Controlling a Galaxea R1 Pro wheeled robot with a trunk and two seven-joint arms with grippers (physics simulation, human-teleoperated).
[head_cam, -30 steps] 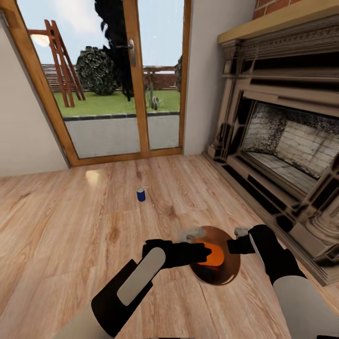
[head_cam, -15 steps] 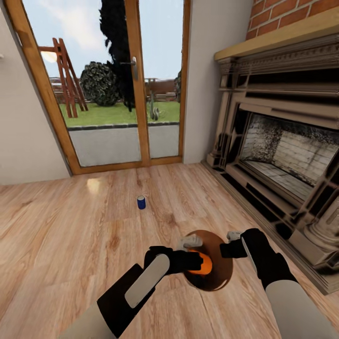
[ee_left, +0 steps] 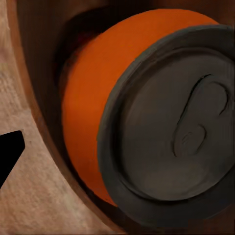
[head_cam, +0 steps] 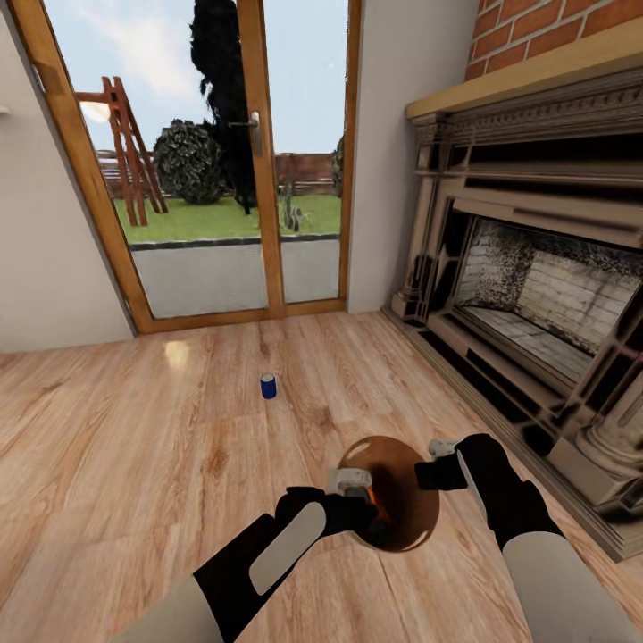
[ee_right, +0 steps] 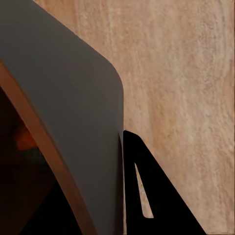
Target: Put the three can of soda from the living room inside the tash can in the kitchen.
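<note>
The orange soda can [ee_left: 93,122] lies inside the trash can [head_cam: 413,527], low in the middle of the head view, its silver top facing the left wrist camera and its long axis running down into the brown interior. The left gripper [head_cam: 350,483] sits at the bin's near rim; whether its jaws are apart cannot be told. The right gripper [head_cam: 439,448] is clamped on the right rim. A blue soda can [head_cam: 268,386] stands upright on the wood floor [head_cam: 134,429] farther up, toward the glass doors [head_cam: 223,161].
</note>
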